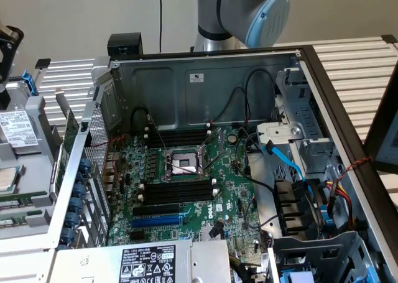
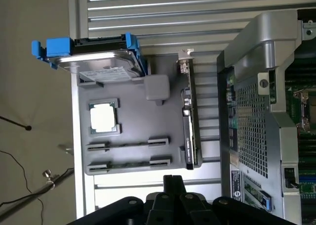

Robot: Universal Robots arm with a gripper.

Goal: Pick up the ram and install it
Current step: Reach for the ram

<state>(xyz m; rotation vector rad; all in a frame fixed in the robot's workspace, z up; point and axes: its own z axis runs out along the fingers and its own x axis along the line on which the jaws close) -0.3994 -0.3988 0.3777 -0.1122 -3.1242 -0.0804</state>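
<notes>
Thin green strips that look like the ram (image 1: 22, 203) lie in a grey tray (image 1: 37, 118) at the exterior view's left, outside the computer case. In the wrist view my gripper (image 2: 173, 185) hangs above that grey tray (image 2: 133, 121), its black fingers shut together with nothing between them. It is still well above two rows of grey stick holders (image 2: 98, 147); the sticks there are edge-on and hard to make out. Inside the case, black memory slots (image 1: 177, 190) flank the processor socket (image 1: 183, 163).
The tray also carries a hard drive in a blue bracket (image 2: 98, 54), a processor chip (image 2: 103, 117) and an upright card (image 2: 190, 116). The open case's wall (image 1: 93, 127) stands beside the tray. A blue expansion slot (image 1: 155, 221) and cables (image 1: 286, 162) lie inside.
</notes>
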